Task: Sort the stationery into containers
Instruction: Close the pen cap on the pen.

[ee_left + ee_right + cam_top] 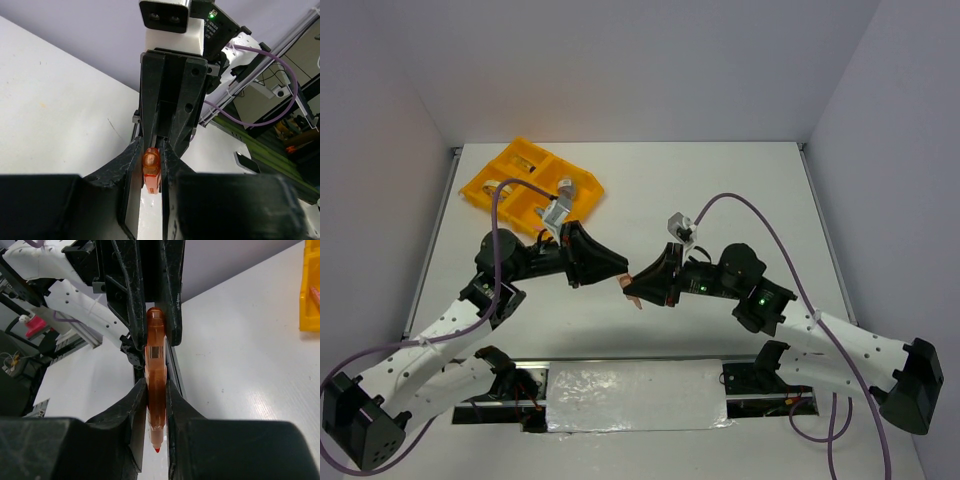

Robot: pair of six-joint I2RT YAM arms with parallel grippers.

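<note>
An orange marker hangs in the air over the middle of the table, held between my two grippers. My left gripper is shut on its capped end. My right gripper faces it from the other side, and its pads press both sides of the marker's barrel, red tip toward the camera. In the top view the left gripper and right gripper meet tip to tip. The orange-yellow tray lies at the far left, behind the left arm, which hides part of it.
The tray's corner shows at the right edge of the right wrist view with a pink piece inside. Purple cables loop over both arms. A silver-wrapped block sits between the arm bases at the near edge.
</note>
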